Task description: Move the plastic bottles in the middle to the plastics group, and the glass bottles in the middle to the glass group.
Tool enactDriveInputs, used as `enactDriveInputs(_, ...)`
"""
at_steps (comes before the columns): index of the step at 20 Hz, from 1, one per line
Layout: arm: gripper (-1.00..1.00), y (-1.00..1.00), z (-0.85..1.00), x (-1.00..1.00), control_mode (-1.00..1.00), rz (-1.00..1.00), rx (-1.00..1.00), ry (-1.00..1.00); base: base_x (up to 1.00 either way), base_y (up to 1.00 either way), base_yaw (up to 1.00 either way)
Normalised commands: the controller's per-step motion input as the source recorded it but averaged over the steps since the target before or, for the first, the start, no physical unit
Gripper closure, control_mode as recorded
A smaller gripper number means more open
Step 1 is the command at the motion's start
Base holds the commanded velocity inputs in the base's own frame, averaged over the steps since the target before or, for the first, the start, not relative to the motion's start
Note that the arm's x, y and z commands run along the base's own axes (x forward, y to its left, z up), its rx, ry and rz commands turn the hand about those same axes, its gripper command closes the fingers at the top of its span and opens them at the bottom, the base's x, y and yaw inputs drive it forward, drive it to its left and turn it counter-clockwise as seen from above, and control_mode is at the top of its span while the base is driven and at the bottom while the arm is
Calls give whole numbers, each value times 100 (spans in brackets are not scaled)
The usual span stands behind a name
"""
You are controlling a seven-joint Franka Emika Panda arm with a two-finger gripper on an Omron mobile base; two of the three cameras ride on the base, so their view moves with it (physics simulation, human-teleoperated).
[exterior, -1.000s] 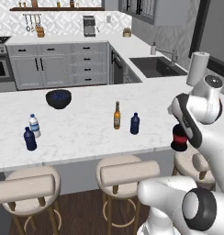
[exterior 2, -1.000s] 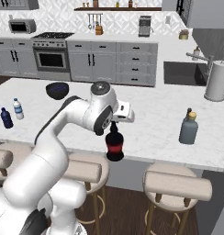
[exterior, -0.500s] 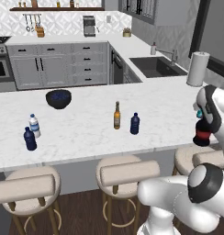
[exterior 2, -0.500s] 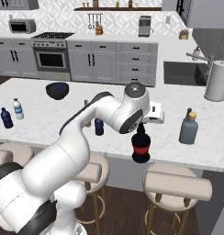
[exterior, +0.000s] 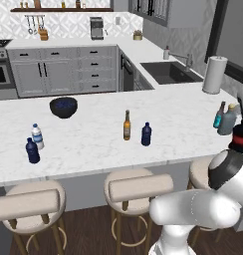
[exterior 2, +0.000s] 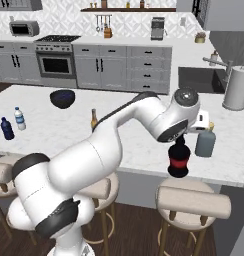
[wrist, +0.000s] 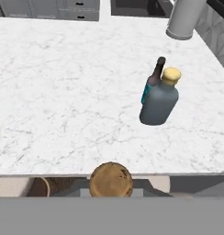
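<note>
My gripper [exterior 2: 180, 139] is shut on the neck of the squat dark bottle with the red label [exterior 2: 178, 159]. It holds the bottle upright in the air over the counter's front edge, a little in front and left of the glass group. That group is the grey-blue bottle with a tan cap [wrist: 159, 103] and the slim teal bottle [wrist: 153, 85] behind it. The hand view looks down on the held bottle's cap [wrist: 111, 180]. Mid-counter stand the amber bottle [exterior: 127, 125] and a navy bottle [exterior: 146, 134]. The plastics group, a navy bottle [exterior: 32, 151] and a water bottle [exterior: 38, 137], is at far left.
A dark bowl [exterior: 63, 106] sits on the counter behind the left half. A paper towel roll [exterior: 214, 74] stands at the back right beside the sink [exterior: 168, 72]. Stools [exterior 2: 193, 200] line the counter's front edge below the held bottle.
The arm has swung to the right along the counter's front edge, carrying the red-label bottle from near the middle to just beside the grey-blue bottle.
</note>
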Motion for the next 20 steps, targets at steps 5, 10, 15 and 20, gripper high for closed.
enactDriveInputs(5,100,-20,-23,8,-100,10,0,-14,0,0,0)
enactDriveInputs(10,100,-14,-1,24,-100,11,0,-3,0,0,0)
enactDriveInputs(15,100,-8,5,53,-100,8,0,4,0,0,0)
enactDriveInputs(20,100,-6,0,22,-100,5,0,0,0,0,0)
